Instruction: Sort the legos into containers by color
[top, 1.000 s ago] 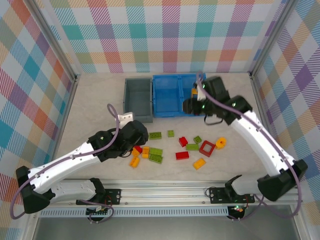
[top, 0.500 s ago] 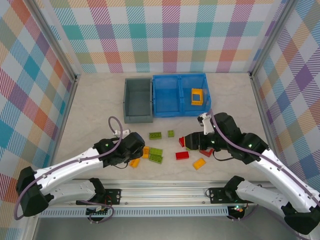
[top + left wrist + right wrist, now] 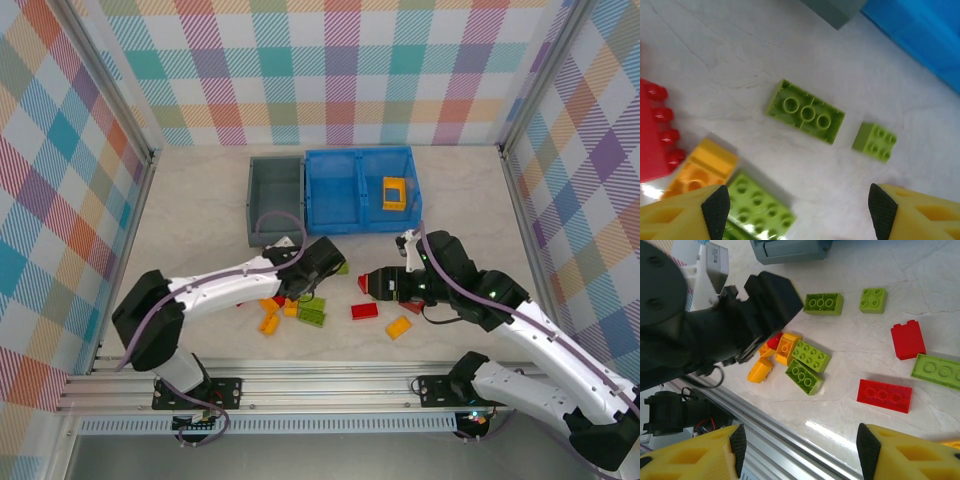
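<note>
1. The legos lie scattered on the bench (image 3: 200, 200) in the lower middle of the top view. They are well apart from the grey bin (image 3: 275, 238) and the blue bin (image 3: 335, 195) higher in the frame. One orange-yellow lego (image 3: 394, 192) already sits in the blue bin's right-hand compartment.
2. The left gripper (image 3: 797, 212) hovers over the green pieces with its fingers spread wide and nothing between them.
3. In the left wrist view, an upside-down lime brick (image 3: 805, 112) lies straight up the frame from the gap between the fingers.
   - Its long axis runs from upper left to lower right, oblique to the finger line, which runs across the frame.
   - By my reading, the wrist must turn before the fingers can close across the brick's short sides.
   - A small green brick (image 3: 875, 141) sits just beside it to the lower right, not touching.
4. The right gripper (image 3: 801, 450) is also wide open and empty.
   - A flat red brick (image 3: 885, 396) lies up and to the right of its gap, underside up.
   - The red brick's long axis runs nearly across the frame, almost parallel to the finger line, so a turn looks needed here too.
5. The left arm is nearer the green pieces and the right arm is nearer the red ones.
6. A pale label (image 3: 712, 260) on the left arm's wrist is too blurred to read.
</note>
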You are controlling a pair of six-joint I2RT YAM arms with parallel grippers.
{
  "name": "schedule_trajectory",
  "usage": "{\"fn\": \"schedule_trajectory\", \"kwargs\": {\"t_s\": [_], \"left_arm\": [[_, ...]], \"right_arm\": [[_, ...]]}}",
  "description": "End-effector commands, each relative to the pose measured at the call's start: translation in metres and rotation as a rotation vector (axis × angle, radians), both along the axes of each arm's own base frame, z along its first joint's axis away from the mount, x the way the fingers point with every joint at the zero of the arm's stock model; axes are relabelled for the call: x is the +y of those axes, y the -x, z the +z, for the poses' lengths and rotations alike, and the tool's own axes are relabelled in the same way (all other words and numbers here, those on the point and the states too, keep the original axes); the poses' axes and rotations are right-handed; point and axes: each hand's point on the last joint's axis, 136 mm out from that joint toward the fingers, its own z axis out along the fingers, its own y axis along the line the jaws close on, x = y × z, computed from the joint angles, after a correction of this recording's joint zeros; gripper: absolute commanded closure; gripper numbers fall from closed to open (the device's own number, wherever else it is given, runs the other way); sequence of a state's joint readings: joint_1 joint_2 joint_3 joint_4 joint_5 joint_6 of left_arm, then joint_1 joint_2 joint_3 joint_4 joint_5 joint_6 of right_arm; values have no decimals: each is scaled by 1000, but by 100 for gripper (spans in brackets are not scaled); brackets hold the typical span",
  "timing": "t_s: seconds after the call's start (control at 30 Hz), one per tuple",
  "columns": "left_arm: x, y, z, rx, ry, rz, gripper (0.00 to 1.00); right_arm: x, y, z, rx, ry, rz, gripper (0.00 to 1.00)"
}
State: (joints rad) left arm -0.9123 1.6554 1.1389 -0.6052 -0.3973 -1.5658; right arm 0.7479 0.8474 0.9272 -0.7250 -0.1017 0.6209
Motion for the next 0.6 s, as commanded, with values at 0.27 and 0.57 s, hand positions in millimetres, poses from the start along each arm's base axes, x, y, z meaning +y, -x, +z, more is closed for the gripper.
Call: {"fn": "schedule_trajectory", "kwargs": {"t_s": [0.27,0.57], "left_arm": [[-7,-38,-43,180,197,460,20],[0,-40,-70,247,182,573,34]], "right_arm": [[-7,3,8,-21,-4,-21,38],[-6,1,10,-21,-6,-29,37]]}}
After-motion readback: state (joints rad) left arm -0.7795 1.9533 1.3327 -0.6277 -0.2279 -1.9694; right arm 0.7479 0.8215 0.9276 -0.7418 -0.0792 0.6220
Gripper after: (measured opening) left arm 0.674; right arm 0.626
